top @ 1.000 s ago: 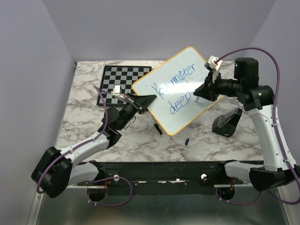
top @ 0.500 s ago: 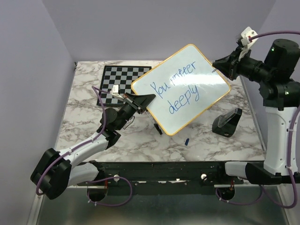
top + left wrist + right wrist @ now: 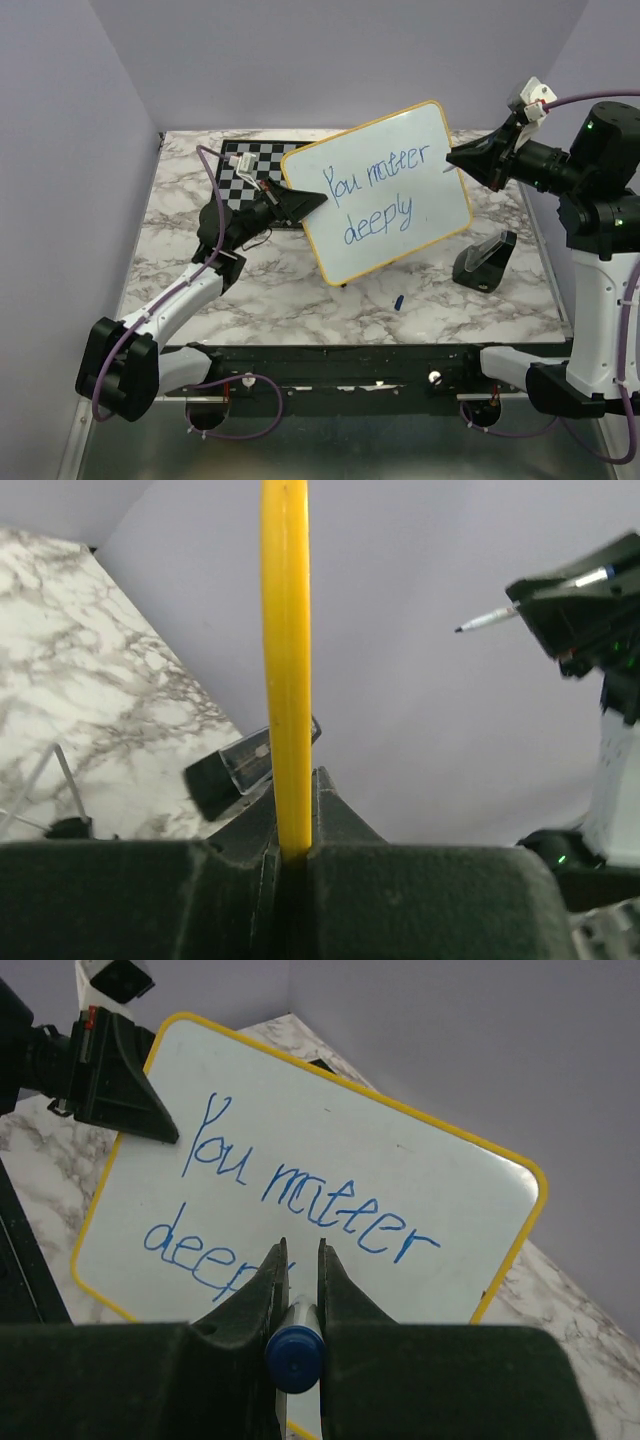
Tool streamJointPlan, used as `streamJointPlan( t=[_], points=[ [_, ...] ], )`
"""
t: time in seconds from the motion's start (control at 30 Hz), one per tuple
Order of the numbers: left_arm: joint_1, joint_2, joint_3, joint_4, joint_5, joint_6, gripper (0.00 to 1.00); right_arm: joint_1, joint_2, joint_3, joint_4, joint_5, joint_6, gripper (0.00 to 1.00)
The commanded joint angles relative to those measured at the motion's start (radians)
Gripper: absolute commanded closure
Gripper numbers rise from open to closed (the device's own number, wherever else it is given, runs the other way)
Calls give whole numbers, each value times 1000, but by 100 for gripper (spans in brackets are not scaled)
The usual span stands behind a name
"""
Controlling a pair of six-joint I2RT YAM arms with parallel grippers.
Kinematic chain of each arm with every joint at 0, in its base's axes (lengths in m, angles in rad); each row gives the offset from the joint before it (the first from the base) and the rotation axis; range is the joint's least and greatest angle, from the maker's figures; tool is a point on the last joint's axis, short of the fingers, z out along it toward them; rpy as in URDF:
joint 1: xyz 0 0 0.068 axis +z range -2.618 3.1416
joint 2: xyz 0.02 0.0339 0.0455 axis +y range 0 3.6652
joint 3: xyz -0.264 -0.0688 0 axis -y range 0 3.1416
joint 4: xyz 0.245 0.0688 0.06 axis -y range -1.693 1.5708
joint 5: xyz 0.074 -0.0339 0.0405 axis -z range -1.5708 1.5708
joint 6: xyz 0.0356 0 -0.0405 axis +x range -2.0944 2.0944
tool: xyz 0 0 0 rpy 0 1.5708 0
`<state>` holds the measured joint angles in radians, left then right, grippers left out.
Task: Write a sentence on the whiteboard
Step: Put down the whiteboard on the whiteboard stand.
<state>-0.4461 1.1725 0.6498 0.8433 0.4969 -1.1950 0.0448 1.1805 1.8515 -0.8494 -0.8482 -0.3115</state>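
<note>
The whiteboard [image 3: 440, 200], white with a yellow frame, is held tilted up off the marble table. The sentence [image 3: 376, 193] in blue reads "You matter deeply" in two lines. My left gripper [image 3: 306, 205] is shut on the board's left edge; in the left wrist view the yellow frame [image 3: 287, 680] runs up from between the jaws of that gripper [image 3: 291, 852]. My right gripper [image 3: 456, 161] hovers off the board's right edge, shut on a blue-capped marker [image 3: 295, 1356]. In the right wrist view the whiteboard [image 3: 400, 1175] with its sentence [image 3: 330, 1205] faces the right gripper [image 3: 298, 1256].
A black-and-white chessboard [image 3: 243, 166] lies behind the left arm. A black holder [image 3: 487, 258] stands on the table at the right. A small blue cap [image 3: 398, 300] lies on the marble in front of the board.
The right gripper drew the marker back from the board, up and to the right. The left gripper turned the whiteboard more upright.
</note>
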Motion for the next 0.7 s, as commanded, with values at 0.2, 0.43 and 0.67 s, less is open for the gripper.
streamJointPlan(
  t=[0.2, 0.43, 0.67],
  points=[
    [70, -83, 197, -108, 269, 474, 100, -2, -62, -64, -19, -218, 11, 99],
    [72, -85, 202, -115, 267, 485, 100, 0, -73, -109, -19, -239, 8, 99],
    [73, -82, 169, -17, 239, 410, 100, 0, -81, -146, -19, -239, 2, 99]
  ],
)
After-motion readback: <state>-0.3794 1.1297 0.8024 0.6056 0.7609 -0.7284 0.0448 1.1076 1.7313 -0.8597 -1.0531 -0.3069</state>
